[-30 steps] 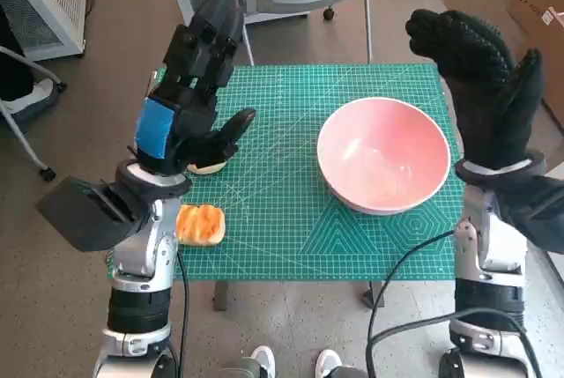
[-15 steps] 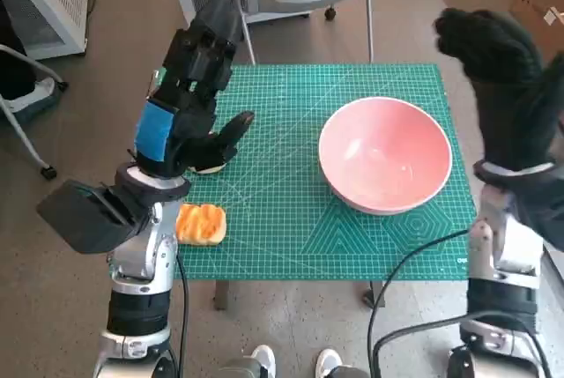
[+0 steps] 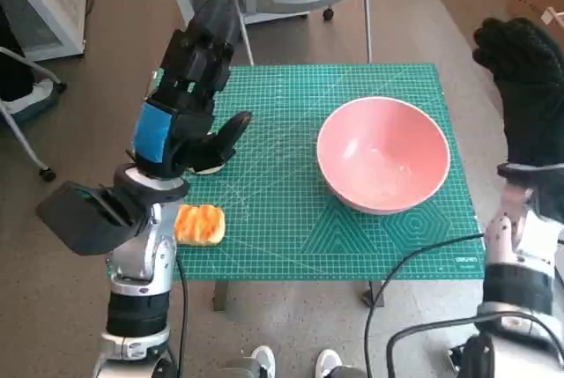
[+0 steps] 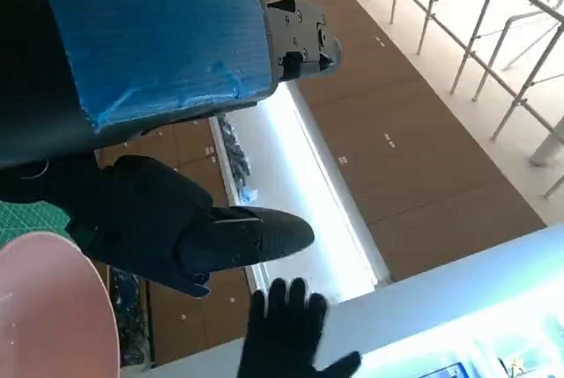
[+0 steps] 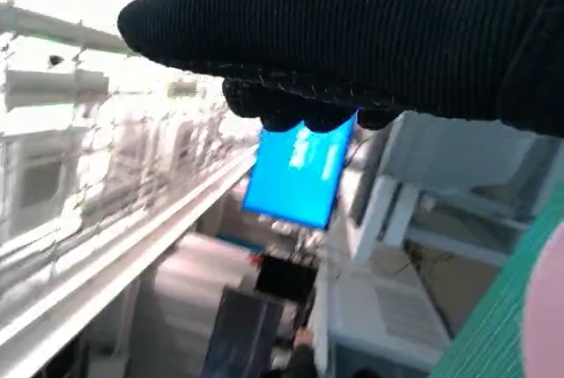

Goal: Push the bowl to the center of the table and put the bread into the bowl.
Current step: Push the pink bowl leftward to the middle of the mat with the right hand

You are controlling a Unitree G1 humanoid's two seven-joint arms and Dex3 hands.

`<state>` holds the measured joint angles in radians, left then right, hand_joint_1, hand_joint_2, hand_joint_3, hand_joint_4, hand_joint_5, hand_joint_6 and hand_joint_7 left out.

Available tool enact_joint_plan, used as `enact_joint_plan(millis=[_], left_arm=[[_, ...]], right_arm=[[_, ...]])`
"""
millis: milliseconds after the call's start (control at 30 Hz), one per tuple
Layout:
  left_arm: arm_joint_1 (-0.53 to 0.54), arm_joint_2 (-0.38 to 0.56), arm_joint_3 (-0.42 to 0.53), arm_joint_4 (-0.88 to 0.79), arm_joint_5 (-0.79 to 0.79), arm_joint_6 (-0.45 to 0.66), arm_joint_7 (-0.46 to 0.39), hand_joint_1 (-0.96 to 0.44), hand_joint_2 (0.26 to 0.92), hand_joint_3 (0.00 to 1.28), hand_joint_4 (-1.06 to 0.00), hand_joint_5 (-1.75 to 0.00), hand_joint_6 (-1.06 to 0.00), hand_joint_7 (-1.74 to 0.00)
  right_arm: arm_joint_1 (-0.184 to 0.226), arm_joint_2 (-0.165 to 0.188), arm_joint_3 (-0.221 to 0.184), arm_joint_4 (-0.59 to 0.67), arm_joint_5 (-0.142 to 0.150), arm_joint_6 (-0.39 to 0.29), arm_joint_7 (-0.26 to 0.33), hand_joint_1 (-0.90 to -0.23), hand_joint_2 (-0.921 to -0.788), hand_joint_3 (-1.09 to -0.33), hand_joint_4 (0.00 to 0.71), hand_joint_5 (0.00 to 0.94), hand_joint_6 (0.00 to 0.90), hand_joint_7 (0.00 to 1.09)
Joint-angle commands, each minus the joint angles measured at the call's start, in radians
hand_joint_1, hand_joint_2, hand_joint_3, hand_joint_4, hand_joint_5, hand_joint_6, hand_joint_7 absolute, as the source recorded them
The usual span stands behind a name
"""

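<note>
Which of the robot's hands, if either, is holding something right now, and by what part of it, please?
Neither holds anything. The left hand is raised above the mat with the bread lying untouched near the table's edge. The right hand is lifted beside the table, apart from the bowl.

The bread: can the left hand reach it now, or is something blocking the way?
Probably yes. The bread lies uncovered near the table's front edge, just below the raised left hand, which holds nothing. The bowl is well aside.
</note>
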<state>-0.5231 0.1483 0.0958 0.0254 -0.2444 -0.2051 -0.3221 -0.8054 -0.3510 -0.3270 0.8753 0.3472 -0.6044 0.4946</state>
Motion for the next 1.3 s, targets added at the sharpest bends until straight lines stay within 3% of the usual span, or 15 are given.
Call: enact_joint_plan(millis=[33,333,733,1033,1300], left_arm=[[0.015,-0.004,0.004,-0.001,-0.003,-0.011,0.004,-0.49,0.775,0.52,0.0,0.0,0.0,-0.32],[0.017,-0.001,0.002,-0.01,0.003,-0.005,0.011,-0.49,0.774,0.52,0.0,0.0,0.0,-0.32],[0.035,0.008,0.008,-0.025,0.002,-0.002,0.012,-0.49,0.773,0.52,0.0,0.0,0.0,-0.32],[0.047,0.013,0.009,-0.037,0.012,0.001,0.021,-0.49,0.772,0.52,0.0,0.0,0.0,-0.32],[0.056,0.022,0.011,-0.047,0.023,0.002,0.035,-0.5,0.774,0.52,0.0,0.0,0.0,-0.3]], right_arm=[[-0.04,-0.016,-0.021,0.197,-0.022,-0.003,-0.017,-0.615,-0.921,-0.717,0.274,0.009,0.411,0.01],[-0.078,-0.033,-0.012,0.359,-0.077,0.09,-0.115,-0.584,-0.921,-0.741,0.284,0.015,0.413,0.02],[-0.075,-0.044,0.008,0.426,-0.151,0.211,-0.211,-0.579,-0.921,-0.75,0.31,0.017,0.436,0.03],[-0.07,-0.025,0.013,0.44,-0.185,0.26,-0.258,-0.583,-0.921,-0.761,0.35,0.028,0.444,0.03],[-0.066,0.011,0.018,0.444,-0.21,0.261,-0.275,-0.594,-0.921,-0.769,0.374,0.028,0.455,0.03]])
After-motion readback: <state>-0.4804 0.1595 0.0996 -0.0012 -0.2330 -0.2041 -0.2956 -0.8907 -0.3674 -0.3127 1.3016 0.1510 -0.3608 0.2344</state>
